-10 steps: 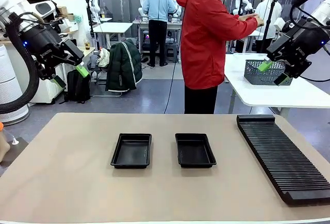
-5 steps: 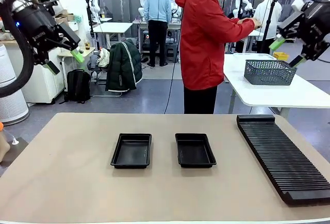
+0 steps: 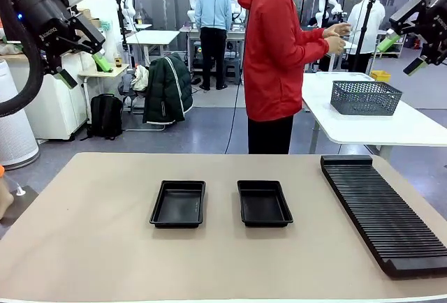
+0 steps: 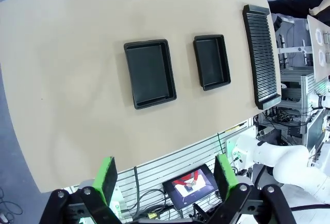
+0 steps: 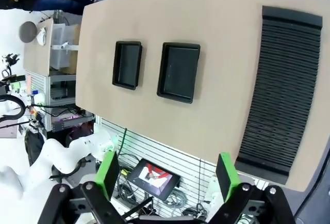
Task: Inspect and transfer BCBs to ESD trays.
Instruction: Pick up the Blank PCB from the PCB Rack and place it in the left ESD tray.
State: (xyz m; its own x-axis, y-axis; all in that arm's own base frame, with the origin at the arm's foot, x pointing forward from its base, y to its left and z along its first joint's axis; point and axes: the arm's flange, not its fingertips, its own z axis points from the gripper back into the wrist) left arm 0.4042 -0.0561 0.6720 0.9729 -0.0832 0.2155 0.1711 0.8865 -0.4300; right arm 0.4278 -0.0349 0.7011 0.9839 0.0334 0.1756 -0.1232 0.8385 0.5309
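Two empty black ESD trays lie side by side mid-table: the left tray (image 3: 178,204) (image 4: 149,73) (image 5: 127,64) and the right tray (image 3: 264,203) (image 4: 211,61) (image 5: 179,72). The BCBs are out of view. My left gripper (image 3: 85,70) (image 4: 166,177) hangs high above the table's left side, open and holding nothing. High at the upper right, my right gripper (image 3: 402,53) (image 5: 167,175) is also open and holds nothing. Both wrist views look down on the table from well above it.
A long black ribbed rack (image 3: 380,212) (image 4: 262,56) (image 5: 281,95) lies along the table's right side. A person in a red jacket (image 3: 276,52) stands at the far edge, hands raised toward a white side table (image 3: 377,125) bearing a grey mesh basket (image 3: 365,97).
Both arms have lifted: the left gripper up and leftward, the right gripper up and rightward, away from the basket. The trays and the rack have stayed put.
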